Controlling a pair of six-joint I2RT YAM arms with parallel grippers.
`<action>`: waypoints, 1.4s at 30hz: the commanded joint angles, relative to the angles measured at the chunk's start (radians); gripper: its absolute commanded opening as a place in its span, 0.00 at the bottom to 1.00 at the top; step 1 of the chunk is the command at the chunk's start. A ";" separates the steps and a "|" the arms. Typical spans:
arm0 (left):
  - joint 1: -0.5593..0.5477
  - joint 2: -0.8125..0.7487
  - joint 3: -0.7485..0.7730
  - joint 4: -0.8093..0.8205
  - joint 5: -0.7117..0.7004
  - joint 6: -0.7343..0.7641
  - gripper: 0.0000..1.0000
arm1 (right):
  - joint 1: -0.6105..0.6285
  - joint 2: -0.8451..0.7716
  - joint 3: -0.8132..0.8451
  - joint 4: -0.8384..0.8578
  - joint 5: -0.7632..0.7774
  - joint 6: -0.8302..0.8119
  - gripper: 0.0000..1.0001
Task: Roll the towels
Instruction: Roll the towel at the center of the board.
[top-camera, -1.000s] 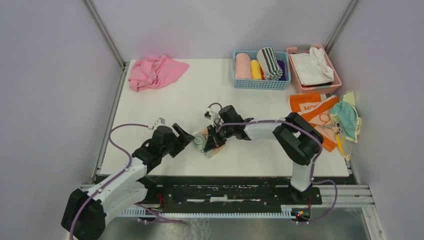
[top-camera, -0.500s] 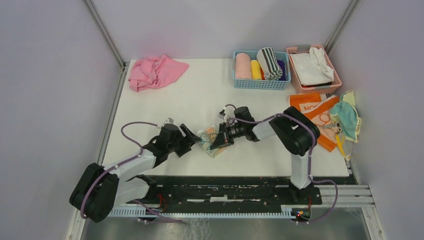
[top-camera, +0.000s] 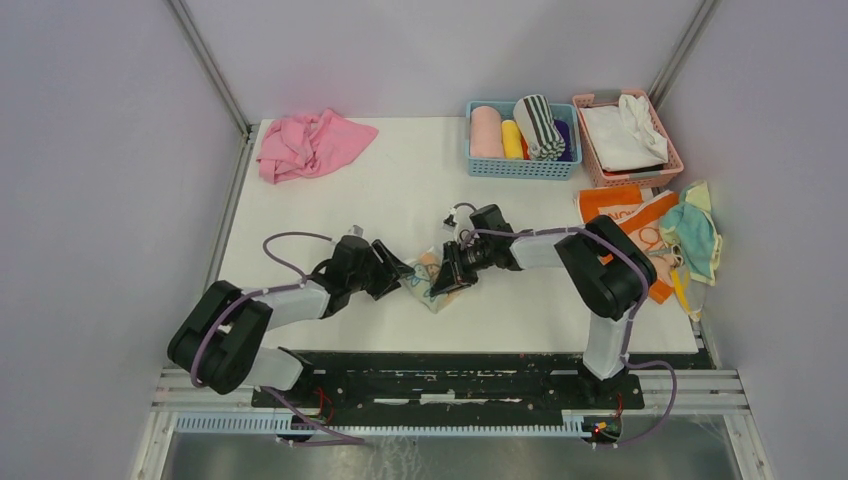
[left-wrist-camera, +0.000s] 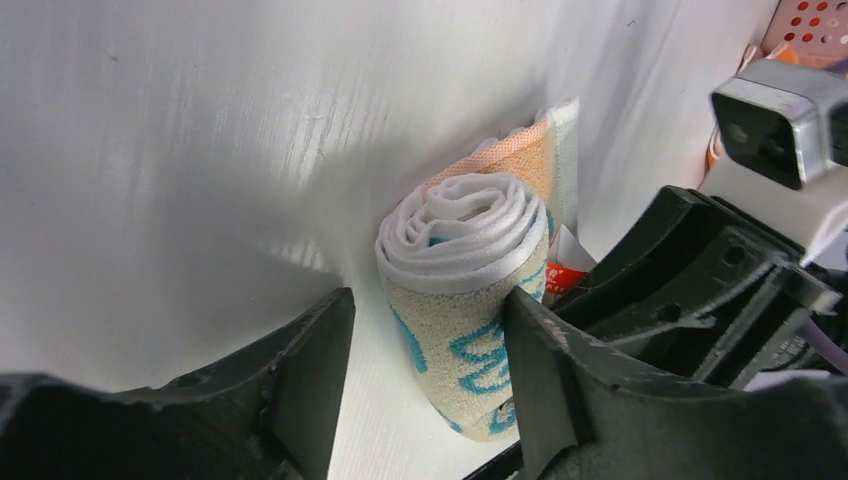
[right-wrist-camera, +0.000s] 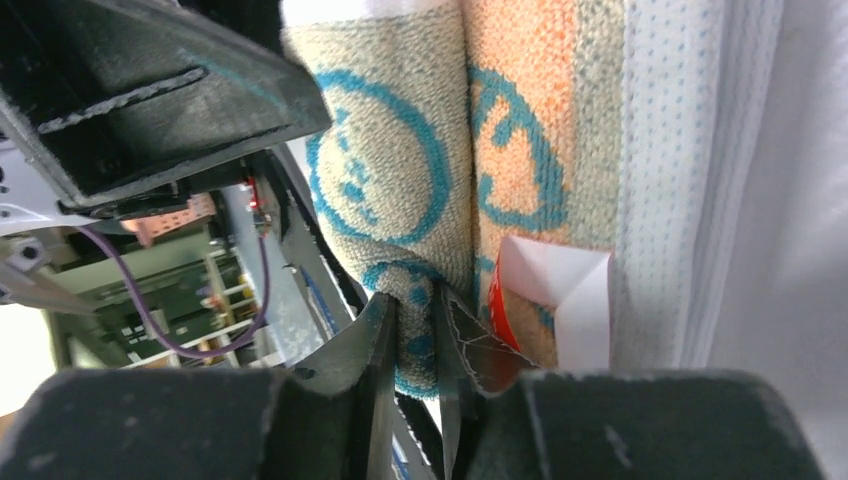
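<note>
A pale towel with teal prints (top-camera: 431, 284) lies rolled on the white table (top-camera: 350, 210), its loose peach tail flat beside it. In the left wrist view the roll (left-wrist-camera: 470, 300) sits between the fingers of my left gripper (left-wrist-camera: 428, 330). The right finger touches it and the left finger stands clear, so the gripper is open. My right gripper (right-wrist-camera: 412, 350) is shut on a fold at the roll's (right-wrist-camera: 390, 150) other end. From above, my left gripper (top-camera: 397, 273) and my right gripper (top-camera: 450, 276) face each other across the roll. An orange towel (top-camera: 625, 215) and a teal-and-yellow one (top-camera: 692, 235) lie at the right edge.
A crumpled pink cloth (top-camera: 310, 145) lies at the back left. A blue basket (top-camera: 520, 168) holding rolled towels and a pink basket (top-camera: 665, 160) with a white cloth stand at the back right. A white and red label (right-wrist-camera: 555, 300) sticks out of the roll.
The left arm has reached in rightward and now straddles the roll, with its jaws narrower than before. The right gripper has carried the roll slightly right and back.
</note>
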 joint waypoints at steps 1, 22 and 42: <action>-0.002 0.064 0.001 -0.016 -0.032 -0.008 0.61 | 0.017 -0.076 0.008 -0.271 0.287 -0.182 0.28; -0.058 0.110 0.095 -0.216 -0.139 -0.019 0.56 | 0.556 -0.429 0.121 -0.405 1.177 -0.629 0.66; -0.062 0.111 0.106 -0.247 -0.151 0.010 0.57 | 0.622 -0.140 0.080 -0.301 1.391 -0.740 0.59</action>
